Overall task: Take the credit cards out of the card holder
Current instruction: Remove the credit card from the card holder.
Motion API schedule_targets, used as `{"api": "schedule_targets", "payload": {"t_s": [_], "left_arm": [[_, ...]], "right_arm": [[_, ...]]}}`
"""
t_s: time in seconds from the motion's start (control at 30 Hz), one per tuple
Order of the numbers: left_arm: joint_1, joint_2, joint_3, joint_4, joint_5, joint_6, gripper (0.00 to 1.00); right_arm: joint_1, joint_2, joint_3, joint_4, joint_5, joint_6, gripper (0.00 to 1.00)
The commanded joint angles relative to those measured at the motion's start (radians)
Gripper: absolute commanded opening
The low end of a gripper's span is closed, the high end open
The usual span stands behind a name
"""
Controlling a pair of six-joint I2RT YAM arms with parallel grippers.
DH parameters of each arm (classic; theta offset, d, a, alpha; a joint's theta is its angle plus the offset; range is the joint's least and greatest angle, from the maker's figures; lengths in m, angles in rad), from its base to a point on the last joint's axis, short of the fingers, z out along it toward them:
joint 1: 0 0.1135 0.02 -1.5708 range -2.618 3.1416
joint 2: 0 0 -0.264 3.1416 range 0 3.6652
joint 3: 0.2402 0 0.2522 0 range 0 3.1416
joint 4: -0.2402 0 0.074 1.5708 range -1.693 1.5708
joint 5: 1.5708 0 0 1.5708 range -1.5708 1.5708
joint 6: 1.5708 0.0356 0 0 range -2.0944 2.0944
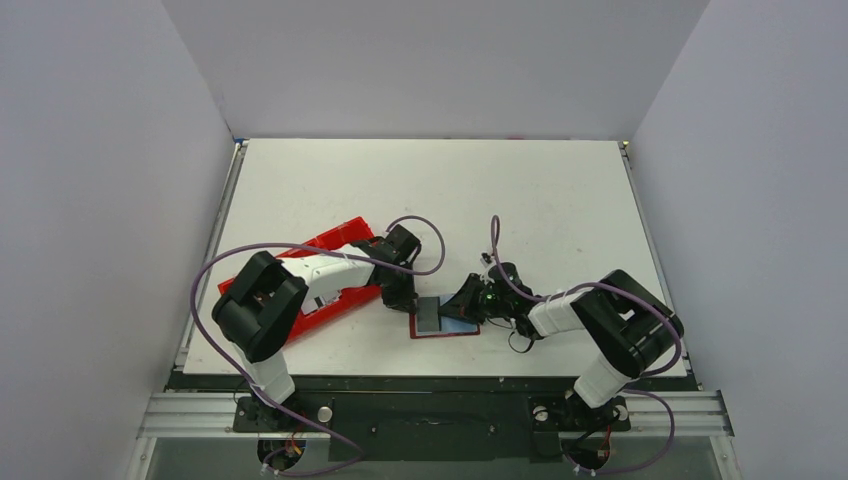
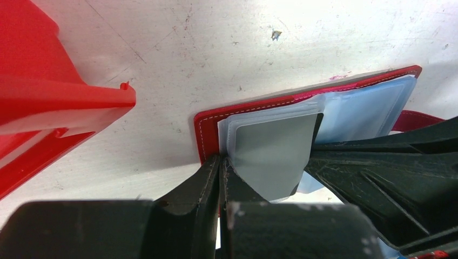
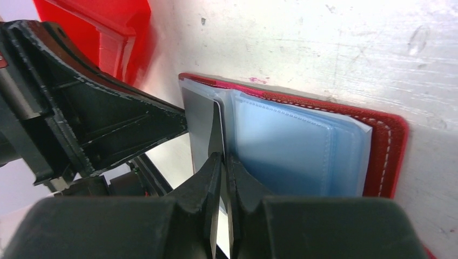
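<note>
The card holder (image 1: 445,322) lies open and flat on the desk (image 1: 450,190), close to the near edge and about midway along it. Its red cover is down and its grey-blue pockets (image 3: 291,145) face up, so the cards can be reached from above. The two arms meet over it from either side. The left hand (image 2: 221,162) comes in at the holder's left end with its fingers pressed together, their tips right at the corner of the cover where the clear sleeves begin. It looks placed there to pin the holder so that it neither slides nor lifts, though I cannot tell whether a sleeve's edge is caught between the fingers. The right hand (image 3: 222,162) is closed to a slit on the thin edge of a grey leaf raised from the holder's left half. I take this leaf for a credit card (image 2: 270,151), either in its sleeve or partly out of it, and a grip by the edge suits something so thin. The card is not free yet, as part of it sits among the sleeves. The red tray (image 1: 300,290) lies just left of the holder, toward the desk's left edge and under the left arm. I judge the pulling-out to be only at its start.
</note>
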Motion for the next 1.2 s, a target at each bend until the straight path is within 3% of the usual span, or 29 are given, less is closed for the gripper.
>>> {"api": "schedule_targets", "payload": {"t_s": [0.0, 0.17, 0.63, 1.17], "left_arm": [[-0.032, 0.143, -0.053, 0.083, -0.071, 0.003, 0.00], [-0.031, 0.147, -0.049, 0.079, -0.077, 0.005, 0.00], [-0.023, 0.160, -0.050, 0.063, -0.088, 0.010, 0.00], [-0.021, 0.156, -0.054, 0.060, -0.091, 0.011, 0.00]], "right_arm": [[0.038, 0.012, 0.061, 0.101, -0.083, 0.001, 0.04], [0.043, -0.022, 0.089, -0.021, -0.040, -0.077, 0.00], [0.049, -0.187, 0.108, -0.345, 0.179, -0.217, 0.00], [0.018, -0.208, 0.085, -0.379, 0.188, -0.250, 0.00]]}}
